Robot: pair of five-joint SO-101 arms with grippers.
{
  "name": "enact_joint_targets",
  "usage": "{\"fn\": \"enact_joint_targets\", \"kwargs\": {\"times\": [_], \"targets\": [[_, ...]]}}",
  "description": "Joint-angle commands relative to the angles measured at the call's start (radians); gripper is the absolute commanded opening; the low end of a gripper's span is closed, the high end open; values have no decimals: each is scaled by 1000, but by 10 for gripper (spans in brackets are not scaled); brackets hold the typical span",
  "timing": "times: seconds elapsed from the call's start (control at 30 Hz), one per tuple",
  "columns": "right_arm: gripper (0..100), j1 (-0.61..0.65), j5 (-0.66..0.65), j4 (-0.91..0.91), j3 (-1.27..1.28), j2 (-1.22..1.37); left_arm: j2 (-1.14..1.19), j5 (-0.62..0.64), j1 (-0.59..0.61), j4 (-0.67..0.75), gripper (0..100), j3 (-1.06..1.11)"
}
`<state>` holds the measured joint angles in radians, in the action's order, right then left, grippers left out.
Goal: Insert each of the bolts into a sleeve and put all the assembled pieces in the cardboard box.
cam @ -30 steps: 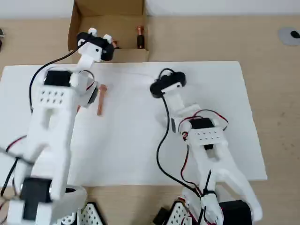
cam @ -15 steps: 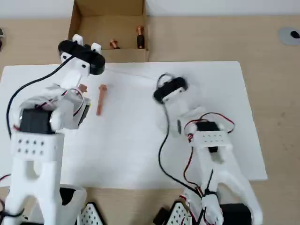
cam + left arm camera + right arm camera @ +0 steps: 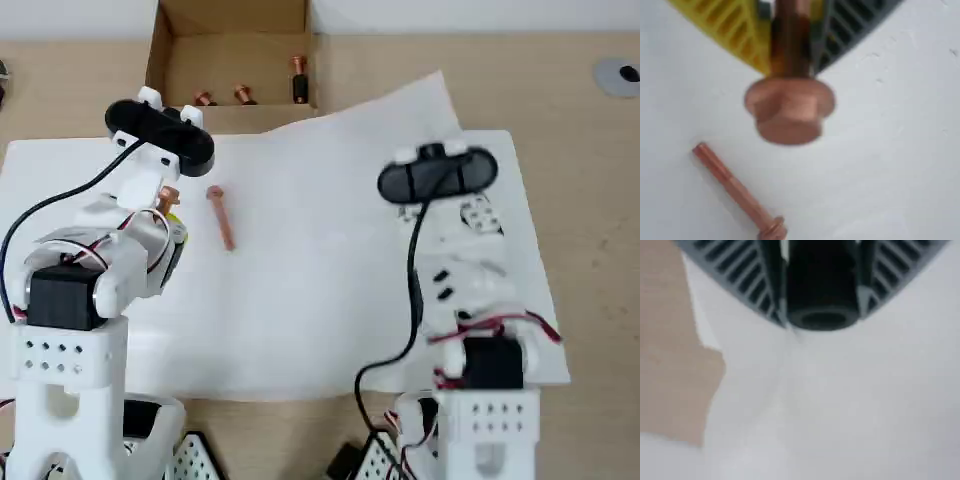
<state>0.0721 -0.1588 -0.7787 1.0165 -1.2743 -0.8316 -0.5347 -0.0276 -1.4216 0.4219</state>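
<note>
We saw the left tool (image 3: 790, 55) pinching a copper bolt (image 3: 790, 112) by its shank; a second bolt (image 3: 737, 192) lay loose on the white sheet (image 3: 900, 165) just beside that tool; the right tool (image 3: 821, 310) was clamped on a black sleeve (image 3: 822, 290) above the sheet; the cardboard box (image 3: 155, 60) stood on the worktop (image 3: 580, 110) beyond the left tool, three pieces (image 3: 244, 95) inside.
</note>
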Motion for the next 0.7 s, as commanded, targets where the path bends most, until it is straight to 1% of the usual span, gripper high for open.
{"fn": "enact_joint_targets", "kwargs": {"times": [0.0,0.23,0.33,0.43,0.57,0.67], "targets": [[11,12,-37,-44,54,-73,-28,6,5,3,16,-12],[11,18,-43,-75,136,-87,-31,6,8,-3,16,-12],[11,18,-84,-78,157,-84,-31,6,8,-5,16,-12],[11,18,-130,-78,234,-84,-31,8,3,-6,16,-12],[11,18,-204,-71,426,-82,-31,8,2,-72,16,-51],[11,18,-201,-80,466,-82,-31,8,2,-117,16,-94]]}}
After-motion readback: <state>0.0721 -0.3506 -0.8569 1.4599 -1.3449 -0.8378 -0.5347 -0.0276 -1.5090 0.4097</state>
